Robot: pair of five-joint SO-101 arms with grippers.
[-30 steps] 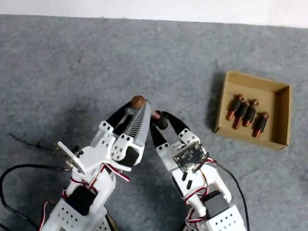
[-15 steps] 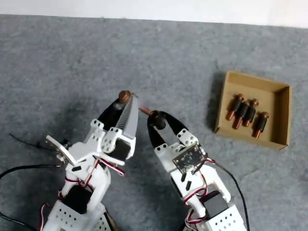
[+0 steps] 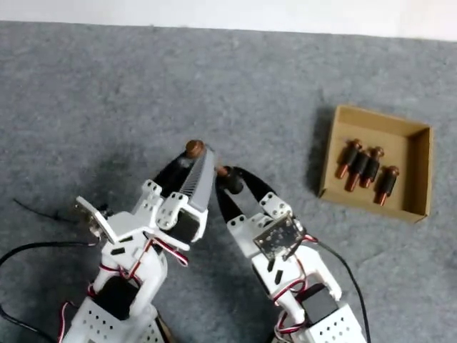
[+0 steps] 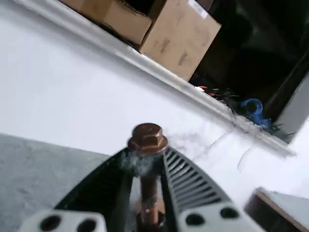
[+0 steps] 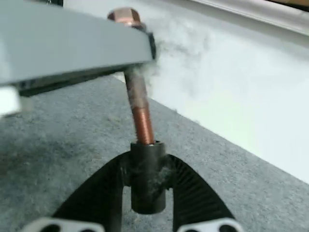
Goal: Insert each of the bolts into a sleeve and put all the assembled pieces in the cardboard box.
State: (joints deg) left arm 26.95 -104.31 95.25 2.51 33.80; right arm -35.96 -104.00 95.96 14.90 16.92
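Copper hex-head bolt, clamped in left gripper, mid-frame: shifted back toward black cylindrical sleeve pinched by right gripper, tip now at its mouth, so insertion looks underway; tan cardboard box waits at right.

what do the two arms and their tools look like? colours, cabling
Both arms: white printed bodies, black servos, red-white-black wire bundles. Left tool: one black finger, one grey ribbed finger. Right tool: black fingers, bare circuit board behind.

Soft, even light covers the grey carpeted table, with a faint shadow left of the shallow brown cardboard box. The white surface beyond glares in both wrist views.
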